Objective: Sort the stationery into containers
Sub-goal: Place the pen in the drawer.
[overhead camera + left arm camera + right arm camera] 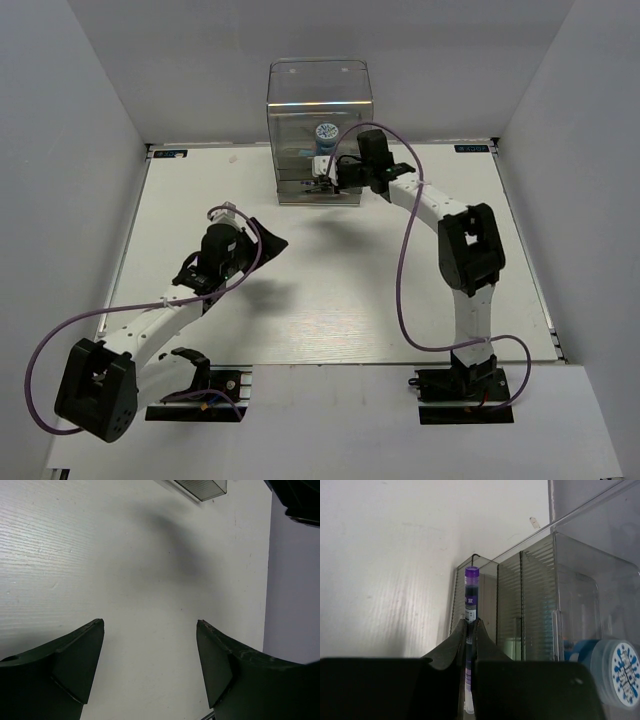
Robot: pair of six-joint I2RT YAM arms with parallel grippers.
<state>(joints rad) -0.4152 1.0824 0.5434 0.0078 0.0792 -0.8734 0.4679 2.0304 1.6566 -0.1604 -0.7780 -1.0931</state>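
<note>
**Top view.** The drawer unit [320, 120] stands at the middle of the far edge of the table [330, 290]. The patterned tub [326, 132] shows inside its tall clear compartment. The right arm [468, 250] rises from its base, bends at the elbow and stretches left and away, with its wrist at the front of the unit. The left arm [150, 325] lies low and runs diagonally toward the middle of the table, its wrist well apart from the unit.

**Left wrist view.** The left fingers [75, 665] are spread wide above bare table with nothing between them. A corner of the drawer unit shows at the top edge.

**Right wrist view.** The right fingers [450, 650] are closed on a purple pen [471, 595]. Its long axis runs straight out along the fingers, and the purple capped end points away from the camera toward the ribbed drawer fronts. Whether the tip touches them cannot be told. The barrel carries a purple band with one light character, seemingly "紫", and a white band of print too small to read. The tub sits at the lower right behind the clear wall, its white lid printed with a blue pattern.
</note>
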